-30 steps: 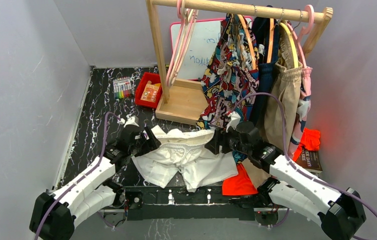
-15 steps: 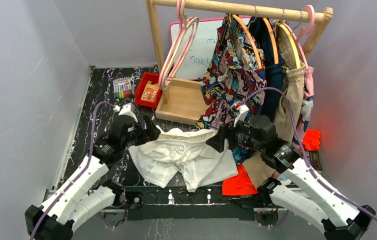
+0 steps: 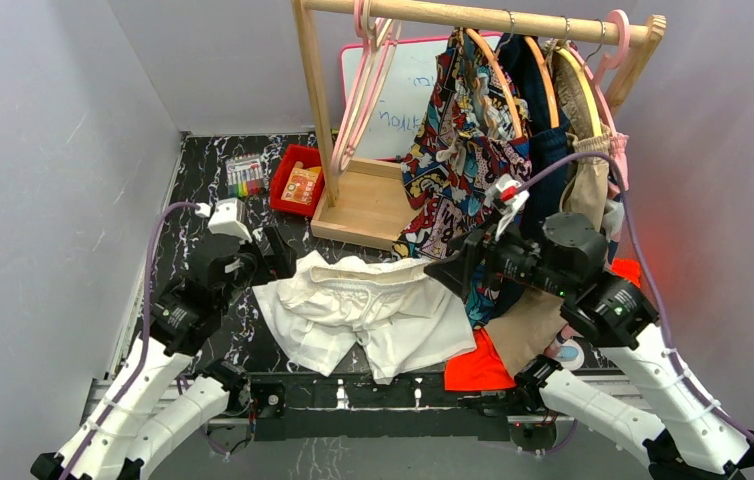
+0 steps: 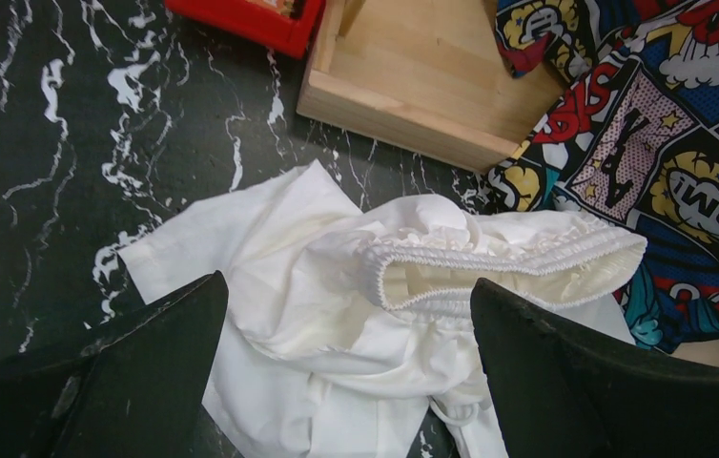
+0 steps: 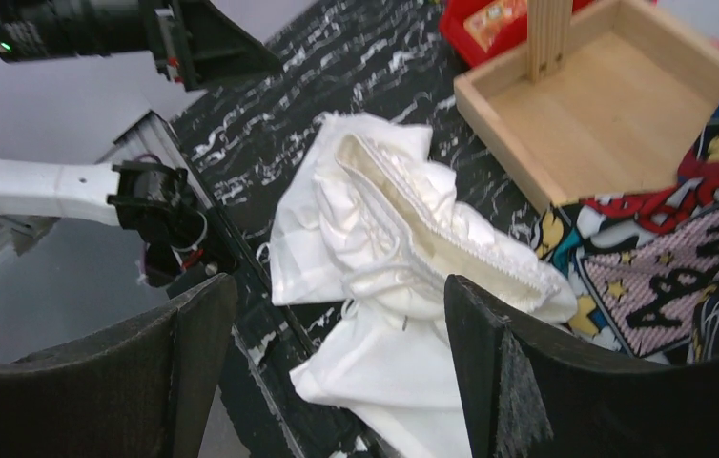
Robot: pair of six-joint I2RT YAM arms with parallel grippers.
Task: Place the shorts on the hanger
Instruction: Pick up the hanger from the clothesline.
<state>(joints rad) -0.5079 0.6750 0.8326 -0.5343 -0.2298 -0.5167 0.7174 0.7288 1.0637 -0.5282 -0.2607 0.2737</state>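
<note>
Evidently held left gripper point(image 3: 275, 252) and right gripper point(image 3: 451, 272) spread, empty, flanking shorts point(image 3: 353, 312); needed level pinches at both ends of waistband point(image 4: 499, 250).

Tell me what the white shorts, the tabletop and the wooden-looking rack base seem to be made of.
The shorts: soft woven cloth, probably cotton, matte, judging by the creases and the gathered elastic waistband. The tabletop: black marble-look surface with white veins; real stone or laminate, cannot tell. The rack base: pale, unfinished-looking wood, faint grain, matte.
</note>
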